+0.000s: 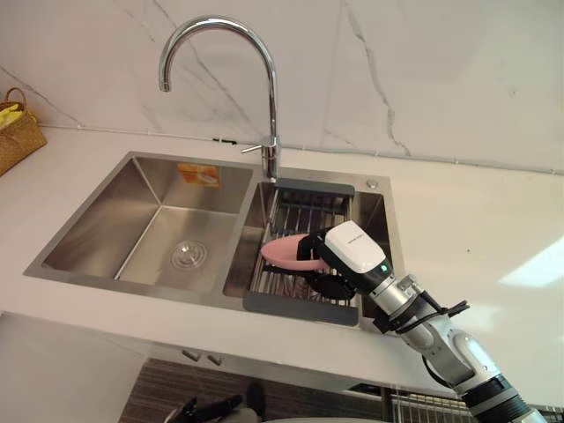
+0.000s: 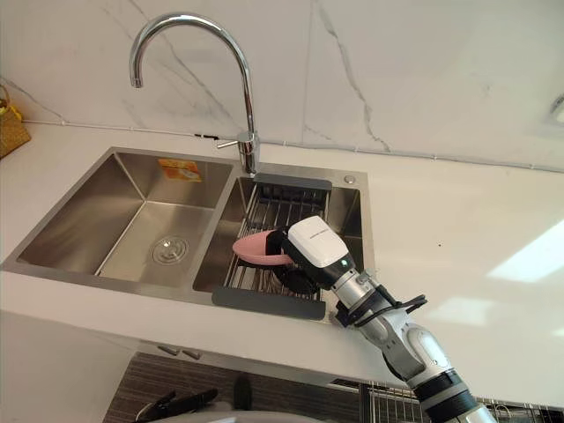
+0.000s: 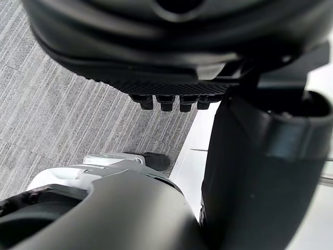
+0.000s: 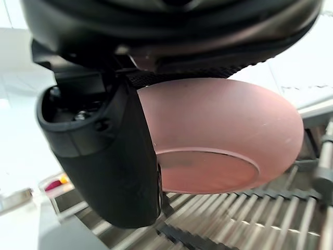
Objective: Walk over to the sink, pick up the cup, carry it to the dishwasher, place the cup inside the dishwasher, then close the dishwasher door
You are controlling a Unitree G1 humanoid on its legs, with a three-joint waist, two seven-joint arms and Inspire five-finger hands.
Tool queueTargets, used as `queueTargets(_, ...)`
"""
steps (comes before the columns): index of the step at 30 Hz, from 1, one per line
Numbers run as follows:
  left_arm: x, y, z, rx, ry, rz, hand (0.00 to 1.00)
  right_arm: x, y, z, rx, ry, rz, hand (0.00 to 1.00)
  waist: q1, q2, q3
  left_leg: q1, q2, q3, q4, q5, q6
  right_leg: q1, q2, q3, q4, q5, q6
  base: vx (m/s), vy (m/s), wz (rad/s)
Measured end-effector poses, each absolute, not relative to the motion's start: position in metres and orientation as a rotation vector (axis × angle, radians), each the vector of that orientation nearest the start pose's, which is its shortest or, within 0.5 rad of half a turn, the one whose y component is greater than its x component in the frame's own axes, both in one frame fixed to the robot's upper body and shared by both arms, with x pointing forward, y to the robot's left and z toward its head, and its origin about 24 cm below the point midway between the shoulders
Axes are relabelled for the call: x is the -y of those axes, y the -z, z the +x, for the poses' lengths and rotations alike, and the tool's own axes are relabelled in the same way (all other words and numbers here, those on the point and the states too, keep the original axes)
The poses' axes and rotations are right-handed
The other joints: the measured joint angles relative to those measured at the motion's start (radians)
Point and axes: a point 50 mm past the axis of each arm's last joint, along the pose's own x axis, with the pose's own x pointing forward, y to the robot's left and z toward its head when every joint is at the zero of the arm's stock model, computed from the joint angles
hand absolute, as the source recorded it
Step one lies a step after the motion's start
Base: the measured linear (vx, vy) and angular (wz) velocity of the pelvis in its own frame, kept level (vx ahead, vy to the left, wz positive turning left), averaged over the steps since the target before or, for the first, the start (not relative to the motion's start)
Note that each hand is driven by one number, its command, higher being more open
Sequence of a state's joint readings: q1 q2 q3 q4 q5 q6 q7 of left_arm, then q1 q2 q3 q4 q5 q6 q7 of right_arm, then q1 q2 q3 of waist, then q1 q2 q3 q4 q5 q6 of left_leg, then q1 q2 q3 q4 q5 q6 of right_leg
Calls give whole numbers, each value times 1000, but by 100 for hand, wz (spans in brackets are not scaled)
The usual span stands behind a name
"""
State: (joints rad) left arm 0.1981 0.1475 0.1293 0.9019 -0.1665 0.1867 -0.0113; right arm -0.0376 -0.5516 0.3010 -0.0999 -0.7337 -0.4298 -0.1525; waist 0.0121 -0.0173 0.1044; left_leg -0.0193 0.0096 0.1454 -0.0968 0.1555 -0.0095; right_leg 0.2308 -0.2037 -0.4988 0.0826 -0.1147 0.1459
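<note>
Pink bowl (image 1: 282, 252) is pinched at its rim between the thumb and curled fingers (image 1: 308, 244) of the right hand (image 1: 349, 250), and is held out beyond the fingers, just above the sink rack (image 1: 295, 211).

Bright, even light throughout — a paler sunlit patch lies on the white countertop (image 1: 533, 264) at right. Highlights gleam along the chrome faucet (image 1: 273, 115) — the sink (image 1: 97, 220) basins sit shaded.

Brushed steel sink (image 1: 141, 189), glossy chrome faucet (image 1: 273, 97), smooth matt cup (image 4: 223, 125), woven basket (image 1: 18, 141)
</note>
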Motion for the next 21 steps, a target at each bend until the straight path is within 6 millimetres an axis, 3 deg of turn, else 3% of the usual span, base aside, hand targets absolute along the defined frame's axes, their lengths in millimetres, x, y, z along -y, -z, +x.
queueTargets(3, -225, 159, 61, -1237, -310, -113, 100, 138, -102, 229, 693, -393, -1121, 0, 1, 0, -1, -7, 8, 6, 0, 9, 1, -7, 8, 9, -10, 0, -1, -60, -39, -7)
queueTargets(7, -225, 159, 61, -1235, -311, -112, 100, 149, -129, 237, 732, -277, -1067, 0, 2, 2, -2, -8, 18, 15, 0, 15, -1, -7, 20, 17, -17, -2, -5, -64, -48, -5)
queueTargets(10, -224, 159, 61, -1234, -312, -113, 100, 173, -160, 247, 757, -96, -979, 0, 2, 2, -2, -7, 25, 31, 0, 19, -1, -10, 25, 31, -28, -2, -9, -44, -33, -13)
queueTargets(13, -224, 159, 61, -1237, -314, -112, 100, 213, -195, 250, 787, 143, -696, 0, 0, 3, -4, -1, 29, 41, 0, 22, -4, -10, 27, 43, -29, 9, -18, -19, -24, -10)
queueTargets(16, -222, 160, 59, -1249, -315, -115, 100, 244, -212, 243, 834, 360, -385, 0, -2, 7, -12, 13, 33, 60, 0, 23, -2, -9, 26, 65, -28, 16, -23, 5, -16, -18)
queueTargets(21, -220, 161, 54, -1282, -313, -121, 100, 281, -223, 221, 911, 730, -239, 0, -34, 22, -23, 37, 46, 94, 0, 21, -5, -16, 27, 105, -12, 20, -25, -16, -19, -24)
